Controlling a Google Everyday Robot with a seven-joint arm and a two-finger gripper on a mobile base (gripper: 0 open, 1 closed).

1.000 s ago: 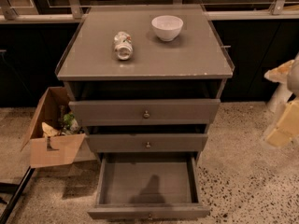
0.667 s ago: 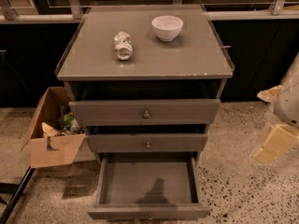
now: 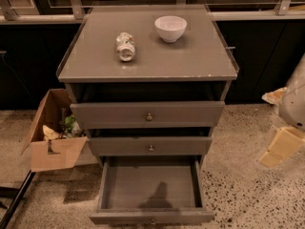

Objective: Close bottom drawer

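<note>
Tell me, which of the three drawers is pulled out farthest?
The bottom drawer: its grey tray shows, while the top drawer and middle drawer show only fronts. The tool hangs right of the cabinet.

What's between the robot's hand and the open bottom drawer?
Just bare speckled floor, seen in the camera view. The hand hangs low at the right edge; the bottom drawer stands open.

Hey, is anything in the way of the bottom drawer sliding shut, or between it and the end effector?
Nothing visible does. The bottom drawer holds only a shadow, so its path into the cabinet looks free. The end effector hangs at the right edge, apart from it, with only speckled floor between.
</note>
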